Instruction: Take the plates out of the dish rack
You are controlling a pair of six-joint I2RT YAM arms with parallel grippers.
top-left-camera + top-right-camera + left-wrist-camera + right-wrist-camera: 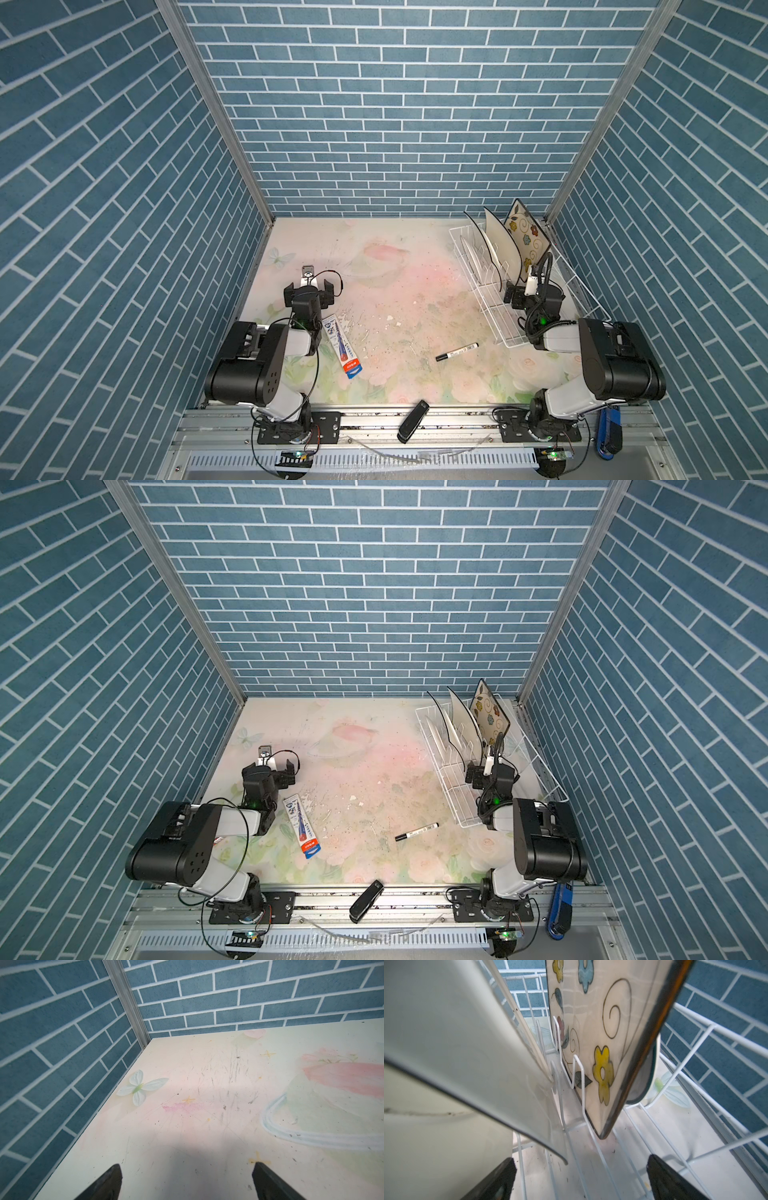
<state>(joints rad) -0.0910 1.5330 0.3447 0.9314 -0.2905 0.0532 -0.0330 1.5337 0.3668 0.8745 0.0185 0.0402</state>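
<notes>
Right tool (580, 1167) was found low within the dish rack (498, 320), jaws standing apart and clamped on nothing. Directly ahead of it, in the right wrist view, the flowered plate (602, 1022) stood on edge among the prongs, its lower corner ahead of the gap between the jaws. The plain white plate (456, 1043) stood just beside that tool, its black-rimmed edge near one finger (500, 1180); contact could not be established. Beyond the white plate from the tool, in a top view, a third plate (483, 245) stood edge-on, too thin in view for its pattern to be read. Left tool (187, 1167) hung over bare bench (207, 1095), jaws likewise apart and empty, well apart from the rack and from every plate.

Finding: at least four plates stood in the rack; none lay on the bench. In my judgement the task was at its start, with nothing unloaded and the first grasp approached but not yet made. Left to do: seize, lift clear of the prongs and set down each of the plates. The flowered plate appeared the likeliest first candidate, being ahead of the parted jaws.
</notes>
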